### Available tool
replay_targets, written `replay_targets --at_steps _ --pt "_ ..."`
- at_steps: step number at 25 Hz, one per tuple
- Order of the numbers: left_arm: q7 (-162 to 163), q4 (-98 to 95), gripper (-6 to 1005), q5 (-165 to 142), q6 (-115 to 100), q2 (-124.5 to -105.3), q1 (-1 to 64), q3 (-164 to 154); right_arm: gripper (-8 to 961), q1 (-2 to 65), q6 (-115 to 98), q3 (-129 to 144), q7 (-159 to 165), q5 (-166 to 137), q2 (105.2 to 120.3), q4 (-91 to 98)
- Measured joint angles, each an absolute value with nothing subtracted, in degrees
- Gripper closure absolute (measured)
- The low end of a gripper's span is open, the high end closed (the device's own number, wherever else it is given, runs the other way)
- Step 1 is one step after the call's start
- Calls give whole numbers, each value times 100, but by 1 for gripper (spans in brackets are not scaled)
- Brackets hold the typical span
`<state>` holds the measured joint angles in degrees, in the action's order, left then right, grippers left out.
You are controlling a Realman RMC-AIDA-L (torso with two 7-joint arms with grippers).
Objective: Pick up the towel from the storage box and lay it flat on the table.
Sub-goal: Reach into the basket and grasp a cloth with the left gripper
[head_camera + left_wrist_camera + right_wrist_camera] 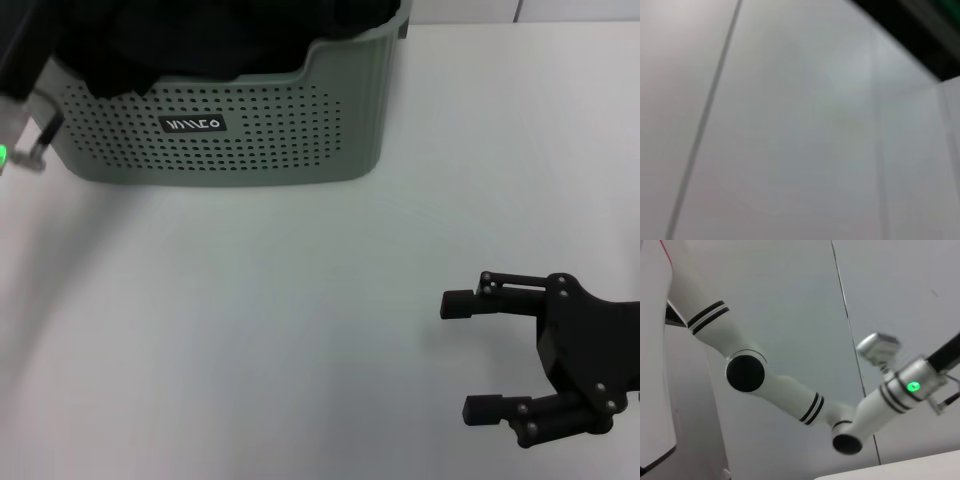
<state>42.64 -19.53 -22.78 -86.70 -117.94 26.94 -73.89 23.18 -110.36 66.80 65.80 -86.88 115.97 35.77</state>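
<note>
1. The storage box (230, 125) stands on the tabletop (250, 330) at its far side, its label wall facing the robot. That leaves a broad bare stretch of white surface in front of it, which looks like the place meant for spreading the cloth.
2. The left arm (25, 125) comes in at the box's left end, level with the rim. Only its wrist, with a green light, shows in the head view. The rest runs out of sight towards the box interior, so I cannot tell whether its jaws are parted or clenched. By its position it is probably the arm doing the picking.
3. The right gripper (470, 355) hangs low over the tabletop, well apart from the box, with its 2 fingers (458, 303) spread wide and nothing between them. It looks to be waiting, perhaps to help flatten the cloth.
4. The towel cannot be seen in any view. The box's visible contents are a heap of black fabric (220, 35) filling the opening up to the rim, with no yellow showing. If the towel is in the box, it lies under or behind that fabric, so its folds and condition cannot be judged.
5. The left wrist view shows a pale blurred surface with a dark object at the top right, and the right wrist view looks back at the left arm against a wall.
</note>
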Motion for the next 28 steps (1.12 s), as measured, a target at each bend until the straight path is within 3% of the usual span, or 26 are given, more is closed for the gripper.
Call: replay_targets --at_steps 11,16,18,24,28 --pt "5215 -3615 364 -2267 -5564 -11855 2570 -6943 125 2318 -11048 6689 6408 -8672 11601 3412" --pt "5459 -4071 364 -2439 -5156 -11821 2336 -6940 125 2320 -11052 6689 6349 -8672 11601 3386" --pt "5575 -4389 466 -2754 -5098 -11819 2165 -6938 125 2321 -11062 6688 6346 -8672 11601 3384" --pt "6066 -5593 461 -4408 -4953 -11834 1820 -6922 125 2321 -11066 6689 6291 -8673 11601 3350" --pt "6026 -6334 457 -5609 -4485 -11973 1818 -6969 125 2320 -11066 6688 6269 -8675 11603 3340"
